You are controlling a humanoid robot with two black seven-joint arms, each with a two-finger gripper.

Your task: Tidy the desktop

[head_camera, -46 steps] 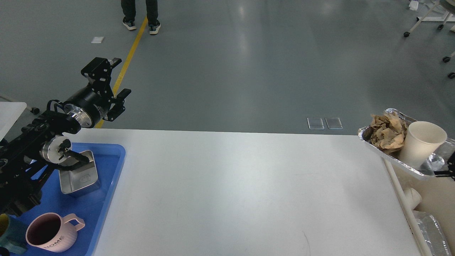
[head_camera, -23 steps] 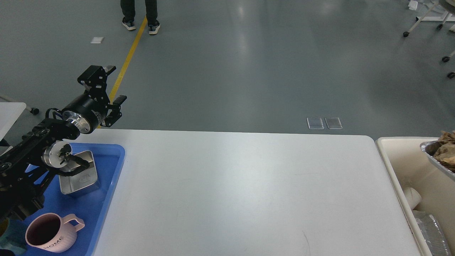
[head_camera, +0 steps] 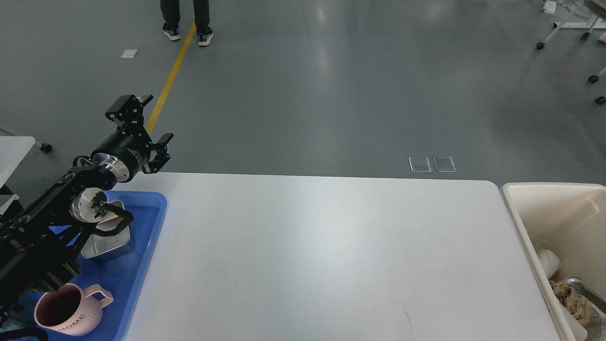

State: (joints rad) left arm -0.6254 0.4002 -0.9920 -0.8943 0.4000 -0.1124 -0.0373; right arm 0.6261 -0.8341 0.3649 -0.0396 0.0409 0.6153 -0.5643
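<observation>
The desktop [head_camera: 322, 251] is a wide light grey-white tabletop with rounded corners, and its middle bears nothing. My left gripper [head_camera: 144, 121] is open and empty, held in the air above the table's far left corner, over the far end of the blue tray [head_camera: 142, 246]. My right gripper is out of view. The foil tray with crumpled brown paper [head_camera: 575, 296] lies low inside the beige bin [head_camera: 521, 199] at the right.
On the blue tray stand a small metal tin [head_camera: 106, 241] and a pink mug [head_camera: 68, 310]. A white paper cup [head_camera: 548, 263] lies in the bin. A person's feet [head_camera: 187, 31] stand on the floor far behind, by a yellow line.
The foil tray with brown paper and a paper cup went from held above the bin's far edge, off to the right, down into the bin. My left gripper shifted slightly.
</observation>
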